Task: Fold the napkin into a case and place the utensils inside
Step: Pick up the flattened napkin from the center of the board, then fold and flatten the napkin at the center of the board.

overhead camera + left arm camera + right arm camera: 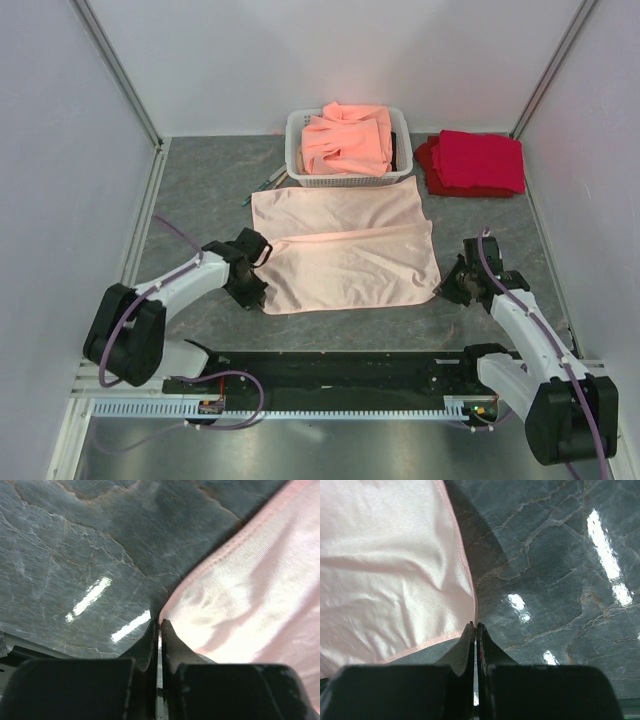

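Observation:
The pale-pink napkin [345, 245] lies spread on the grey table, with a crease running across its middle. My left gripper [255, 290] is shut on its near-left corner, which the left wrist view shows pinched at the fingertips [160, 622] with the napkin [250, 590] spreading to the right. My right gripper [448, 285] is shut on the near-right corner; in the right wrist view [474, 625] the napkin [385, 570] spreads to the left. The utensils [266, 184], thin teal-handled pieces, lie by the napkin's far-left corner, partly hidden.
A white basket [296, 140] heaped with orange-salmon cloths [348, 138] stands just behind the napkin. Deep red folded cloths [475, 162] lie at the back right. White enclosure walls close off the left, right and back.

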